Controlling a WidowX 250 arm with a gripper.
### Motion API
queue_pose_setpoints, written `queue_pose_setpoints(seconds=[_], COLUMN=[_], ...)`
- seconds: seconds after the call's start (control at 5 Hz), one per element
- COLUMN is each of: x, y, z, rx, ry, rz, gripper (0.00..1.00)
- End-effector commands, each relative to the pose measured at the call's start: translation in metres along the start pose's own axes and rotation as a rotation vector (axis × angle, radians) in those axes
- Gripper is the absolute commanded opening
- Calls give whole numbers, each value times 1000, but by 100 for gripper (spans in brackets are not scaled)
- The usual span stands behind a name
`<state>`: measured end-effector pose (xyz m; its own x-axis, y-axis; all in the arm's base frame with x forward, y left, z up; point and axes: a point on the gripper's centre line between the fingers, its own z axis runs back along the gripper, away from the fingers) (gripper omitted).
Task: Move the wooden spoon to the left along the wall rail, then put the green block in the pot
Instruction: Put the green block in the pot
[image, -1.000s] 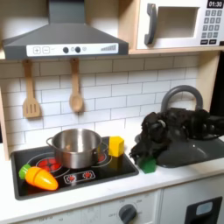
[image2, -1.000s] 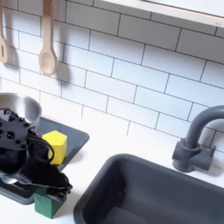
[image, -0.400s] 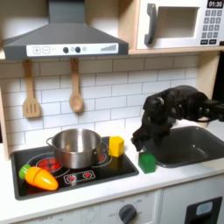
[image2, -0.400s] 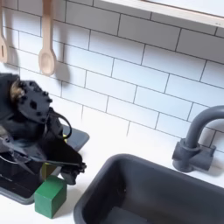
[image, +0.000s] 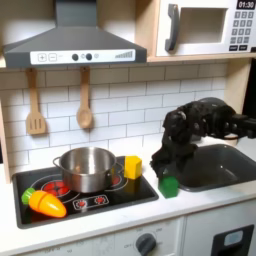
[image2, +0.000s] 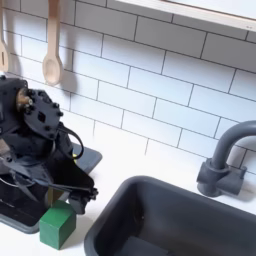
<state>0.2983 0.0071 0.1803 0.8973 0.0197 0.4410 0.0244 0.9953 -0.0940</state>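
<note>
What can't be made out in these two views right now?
- Gripper state: in both exterior views the dark fingers blur into the arm, so open or shut is unclear.
- Small bright-green cube: contact with the gripper unclear in the second exterior view; the arm overlaps its top edge.
- Round shiny steel pot interior: in the first exterior view the rim hides the bottom.
- Light-brown wooden spoon: handle top cut off by the second exterior view's upper edge.

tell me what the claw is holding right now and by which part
Nothing is held. The claw hangs just above the green block, which sits free on the counter in both exterior views.
</note>
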Motion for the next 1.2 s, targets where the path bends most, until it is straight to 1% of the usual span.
queue_pose_setpoints(seconds=[0.0, 0.6, 0.8, 1.0], x=[-9, -23, -21, -20], y=[5, 12, 12, 9], z=[-5, -17, -18, -21], rx=[14, 28, 22, 8], ry=[40, 81, 70, 72], rz=[-2, -9, -8, -13], gripper=[100, 100, 100, 100])
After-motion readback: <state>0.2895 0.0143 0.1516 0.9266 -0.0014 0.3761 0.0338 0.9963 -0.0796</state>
